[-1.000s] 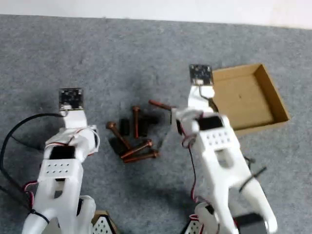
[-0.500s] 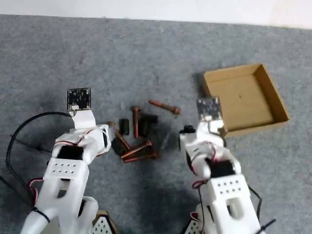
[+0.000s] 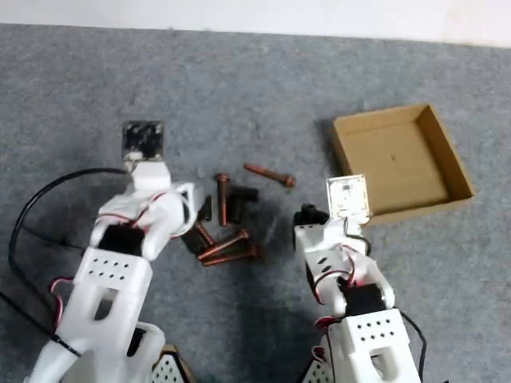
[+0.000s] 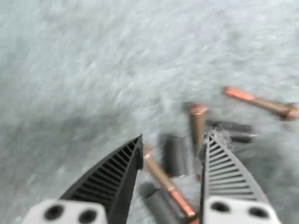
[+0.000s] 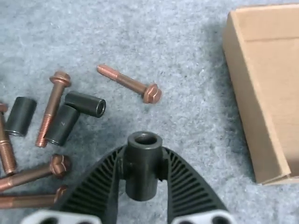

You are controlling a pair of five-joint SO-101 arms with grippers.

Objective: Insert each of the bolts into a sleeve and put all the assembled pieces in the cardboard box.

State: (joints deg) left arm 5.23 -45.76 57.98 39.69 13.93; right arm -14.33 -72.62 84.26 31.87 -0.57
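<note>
**Sleeve in hand, bolt yet to be picked**

From where I stand, the job looks barely begun. The cardboard box (image 3: 395,159) sits bare on the right arm's side, and nothing on the grey mat (image 3: 239,88) is assembled. The step in hand, I'd say, is pairing a first bolt with a sleeve.

The right pincer (image 5: 143,154) is clamped on a dark sleeve (image 5: 142,175). Its jaws are closed only as far as the sleeve's body allows and press on both flanks. The sleeve's open bore faces the wrist camera with nothing in it. It seems lifted clear of the mat, between the pile and the box, with the lone bolt (image 5: 130,83) lying just beyond it.

The left pincer (image 4: 175,140) hangs over the pile of bolts (image 3: 227,249), jaws spread wide and gripping nothing. Under the gap lie a loose sleeve (image 4: 175,156) and a copper bolt (image 4: 163,179) slanting beside it. I cannot tell whether either fingertip touches them.

The next move, as I judge it, asks the left pincer to come down on a bolt's shank rather than on the loose sleeve next to it. It should grip near the head so the threaded end stays free. That end must then line up with the held bore, and the two pieces need to share one axis. The bolts lie crossed and touching, so a neighbour may get dragged along.
</note>
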